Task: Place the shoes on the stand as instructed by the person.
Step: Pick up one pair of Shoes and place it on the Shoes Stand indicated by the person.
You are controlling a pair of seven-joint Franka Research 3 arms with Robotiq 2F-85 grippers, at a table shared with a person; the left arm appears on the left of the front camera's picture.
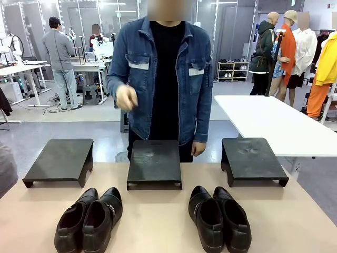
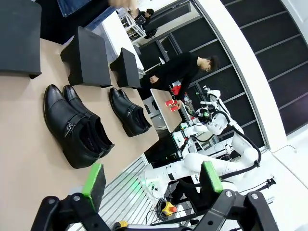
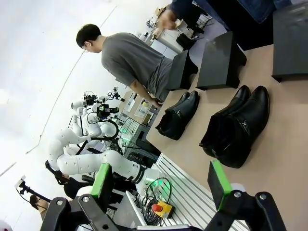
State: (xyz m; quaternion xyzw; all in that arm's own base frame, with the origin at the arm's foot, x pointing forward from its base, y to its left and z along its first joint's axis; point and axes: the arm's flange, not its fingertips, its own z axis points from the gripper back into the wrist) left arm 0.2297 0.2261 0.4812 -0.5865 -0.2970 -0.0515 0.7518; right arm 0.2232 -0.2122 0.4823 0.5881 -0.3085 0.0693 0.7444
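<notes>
Front: person [image 1: 163,79] is standing at 12 o'clock behind the mid stand [image 1: 154,162], one arm raised. Left pair of shoes [image 1: 88,220] is sitting on the tabletop [image 1: 158,221] at 7 o'clock, right pair [image 1: 219,217] at 5.

L wrist: left hand [image 2: 152,177] is gaping wide, holding nothing, w/ left pair [image 2: 77,127] at its 10 o'clock.

R wrist: right hand [image 3: 160,182] is gaping wide, holding nothing, w/ right pair [image 3: 238,127] at its 2 o'clock.

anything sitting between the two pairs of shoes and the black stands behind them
Nothing visible does. Only open table lies between the left pair, the right pair and the left stand, middle stand and right stand.
</notes>
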